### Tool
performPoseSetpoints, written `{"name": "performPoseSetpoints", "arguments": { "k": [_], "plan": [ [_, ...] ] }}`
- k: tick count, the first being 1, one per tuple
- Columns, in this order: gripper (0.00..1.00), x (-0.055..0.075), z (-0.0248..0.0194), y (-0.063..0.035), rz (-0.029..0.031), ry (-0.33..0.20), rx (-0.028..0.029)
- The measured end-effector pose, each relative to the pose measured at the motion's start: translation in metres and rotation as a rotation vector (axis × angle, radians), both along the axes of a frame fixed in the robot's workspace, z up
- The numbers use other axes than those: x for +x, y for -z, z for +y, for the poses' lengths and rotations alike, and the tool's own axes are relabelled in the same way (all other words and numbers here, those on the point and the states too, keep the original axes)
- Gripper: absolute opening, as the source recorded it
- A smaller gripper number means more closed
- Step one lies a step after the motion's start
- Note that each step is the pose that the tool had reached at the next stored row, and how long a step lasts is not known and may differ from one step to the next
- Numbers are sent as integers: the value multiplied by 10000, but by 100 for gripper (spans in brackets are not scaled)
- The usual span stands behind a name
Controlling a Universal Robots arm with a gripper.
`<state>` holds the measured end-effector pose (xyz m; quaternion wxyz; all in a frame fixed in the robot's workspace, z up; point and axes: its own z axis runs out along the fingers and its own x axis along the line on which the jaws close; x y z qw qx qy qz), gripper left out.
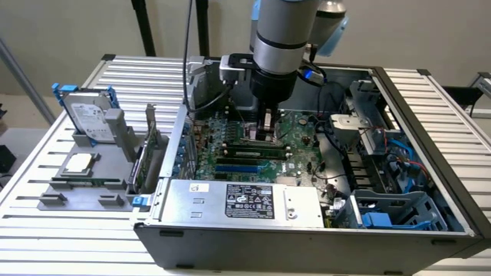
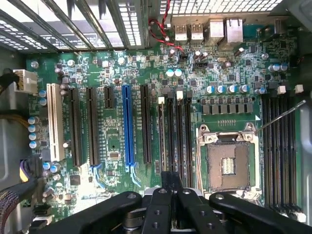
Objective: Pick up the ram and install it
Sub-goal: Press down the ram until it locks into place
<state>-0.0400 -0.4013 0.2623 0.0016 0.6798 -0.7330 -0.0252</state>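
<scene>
My gripper (image 1: 265, 127) hangs low inside the open computer case, over the motherboard (image 1: 230, 129), close above the black memory slots (image 2: 174, 141) beside the empty processor socket (image 2: 228, 163). Its black fingers (image 2: 161, 204) are shut, and I see nothing between them. A long, thin dark-green stick, which I take for the ram (image 1: 86, 183), lies in the grey parts holder (image 1: 46, 202) on the table at the exterior view's left, well away from the gripper.
The holder also carries a hard drive (image 1: 86, 115), a square silver processor chip (image 1: 80, 164) and an upright green expansion card (image 1: 146, 154). In the case, a power supply (image 1: 245, 200), a blue card slot (image 2: 127, 124), cables and blue drive bays (image 1: 399, 214) crowd the board.
</scene>
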Motion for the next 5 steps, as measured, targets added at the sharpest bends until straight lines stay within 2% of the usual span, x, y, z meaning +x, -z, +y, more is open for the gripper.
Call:
{"name": "performPoseSetpoints", "arguments": {
  "k": [5],
  "plan": [
    [11,0,0,-1,1,0,-2]
  ]
}}
